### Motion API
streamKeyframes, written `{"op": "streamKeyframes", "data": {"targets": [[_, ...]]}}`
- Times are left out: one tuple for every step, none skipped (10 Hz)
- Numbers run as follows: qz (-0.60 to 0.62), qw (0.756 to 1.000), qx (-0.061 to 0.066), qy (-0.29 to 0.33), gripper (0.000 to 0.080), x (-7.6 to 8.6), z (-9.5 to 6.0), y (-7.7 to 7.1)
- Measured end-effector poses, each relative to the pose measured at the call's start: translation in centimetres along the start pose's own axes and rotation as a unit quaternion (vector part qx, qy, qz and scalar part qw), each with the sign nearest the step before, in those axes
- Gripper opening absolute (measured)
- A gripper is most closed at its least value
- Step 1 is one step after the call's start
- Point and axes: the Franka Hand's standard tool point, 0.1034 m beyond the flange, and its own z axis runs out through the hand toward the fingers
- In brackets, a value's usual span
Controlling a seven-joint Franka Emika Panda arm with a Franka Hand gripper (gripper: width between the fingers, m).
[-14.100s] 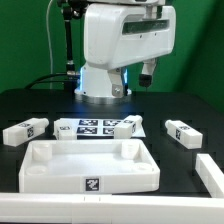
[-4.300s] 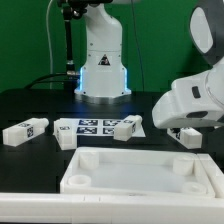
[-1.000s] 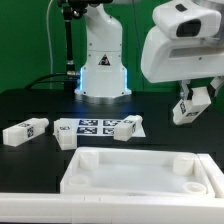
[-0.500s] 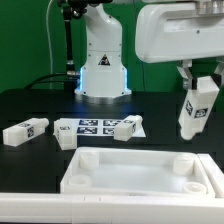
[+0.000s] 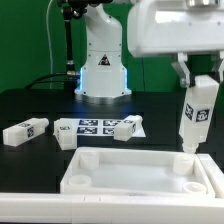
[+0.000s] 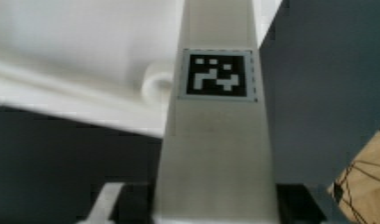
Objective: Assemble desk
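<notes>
**Leg held upright over the tabletop's corner**

On the exterior view's left a loose leg [image 5: 25,131] is seen lying on the black table [image 5: 30,105]. The marker board [image 5: 93,127] lies beside it, with a second loose leg [image 5: 128,127] at its far end. The tabletop [image 5: 140,180] is set in front. At the right, the held leg [image 5: 197,115] is clamped at its upper end between the partly closed fingers of the gripper [image 5: 202,82], hanging below them over the tabletop's rear corner socket; contact cannot be told.
</notes>
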Motion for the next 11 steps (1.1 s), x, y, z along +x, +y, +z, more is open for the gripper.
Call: {"op": "streamKeyframes", "data": {"targets": [[0.0, 1.0, 0.001, -0.003, 0.0295, 0.5, -0.2, 0.2], [-0.002, 1.0, 0.002, -0.005, 0.0295, 0.2, 0.0, 0.0], [-0.001, 1.0, 0.002, -0.006, 0.0295, 0.1, 0.0, 0.0], [-0.002, 1.0, 0.0, 0.001, 0.0295, 0.2, 0.0, 0.1], [-0.003, 1.0, -0.002, 0.008, 0.0295, 0.4, 0.1, 0.2], [-0.012, 1.0, -0.003, 0.015, 0.0295, 1.0, 0.1, 0.5], [-0.022, 0.999, -0.008, 0.034, 0.0295, 1.9, 0.1, 0.9], [-0.037, 0.997, -0.015, 0.06, 0.0295, 2.7, 0.3, 1.2], [-0.042, 0.997, -0.014, 0.058, 0.0295, 2.9, 0.5, 1.1], [-0.041, 0.997, -0.014, 0.059, 0.0295, 2.9, 0.5, 1.1], [-0.041, 0.997, -0.014, 0.058, 0.0295, 2.9, 0.5, 1.1]]}}
